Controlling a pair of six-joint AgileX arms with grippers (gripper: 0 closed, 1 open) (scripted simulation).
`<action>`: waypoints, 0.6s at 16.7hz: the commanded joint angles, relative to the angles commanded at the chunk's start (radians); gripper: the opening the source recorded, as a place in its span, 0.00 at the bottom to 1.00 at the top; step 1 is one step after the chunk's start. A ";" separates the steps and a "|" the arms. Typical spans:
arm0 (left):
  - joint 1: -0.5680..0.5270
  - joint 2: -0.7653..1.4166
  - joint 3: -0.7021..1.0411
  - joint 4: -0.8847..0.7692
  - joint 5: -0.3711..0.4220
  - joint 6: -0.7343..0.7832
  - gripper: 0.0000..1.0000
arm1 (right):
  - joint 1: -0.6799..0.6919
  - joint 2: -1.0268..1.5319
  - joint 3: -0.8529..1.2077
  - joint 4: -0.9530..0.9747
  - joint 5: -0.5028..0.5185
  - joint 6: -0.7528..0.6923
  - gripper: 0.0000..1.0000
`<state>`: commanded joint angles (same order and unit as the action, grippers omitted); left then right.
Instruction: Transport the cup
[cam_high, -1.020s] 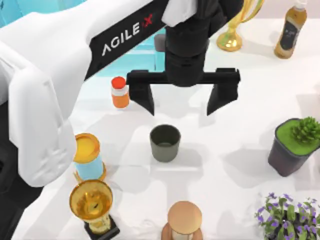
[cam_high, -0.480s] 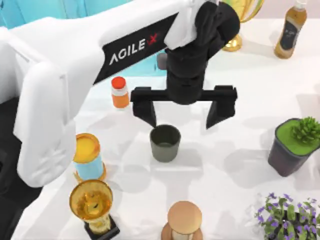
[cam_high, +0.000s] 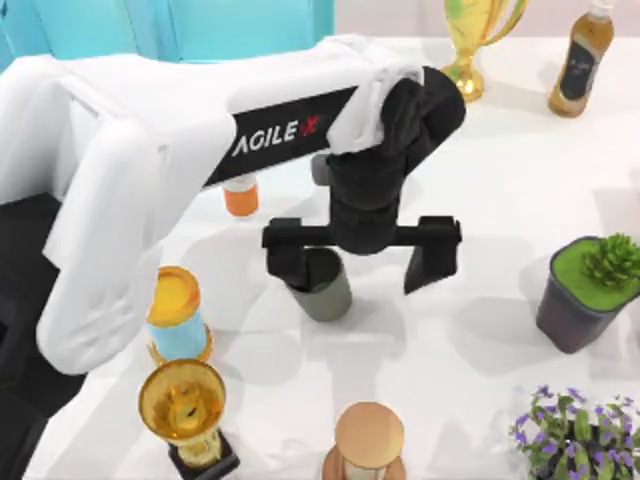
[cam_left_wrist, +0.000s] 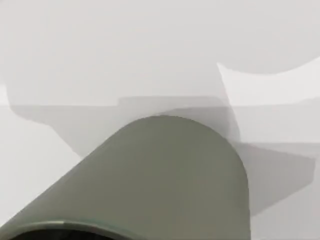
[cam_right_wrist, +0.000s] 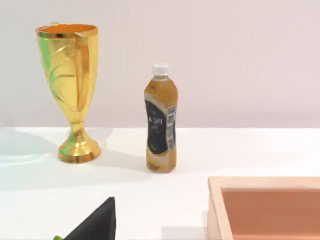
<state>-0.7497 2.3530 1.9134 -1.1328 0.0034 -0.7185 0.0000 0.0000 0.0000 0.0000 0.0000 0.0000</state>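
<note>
Left gripper (cam_high: 360, 262) has descended, open, beside cup (cam_high: 325, 290).

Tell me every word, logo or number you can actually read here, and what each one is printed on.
"AGILE X", white letters with a red X, on the black panel of the left arm.
Dark label on the amber bottle: it carries pale markings, too small to read.
The cup, the gold trophy and the orange-capped bottle show no readable text.
</note>
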 joint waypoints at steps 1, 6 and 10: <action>0.000 0.000 0.000 0.000 0.000 0.000 1.00 | 0.000 0.000 0.000 0.000 0.000 0.000 1.00; 0.000 0.000 0.000 0.000 0.000 0.000 0.70 | 0.000 0.000 0.000 0.000 0.000 0.000 1.00; 0.000 0.000 0.000 0.000 0.000 0.000 0.40 | 0.000 0.000 0.000 0.000 0.000 0.000 1.00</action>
<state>-0.7497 2.3530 1.9134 -1.1328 0.0034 -0.7185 0.0000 0.0000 0.0000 0.0000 0.0000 0.0000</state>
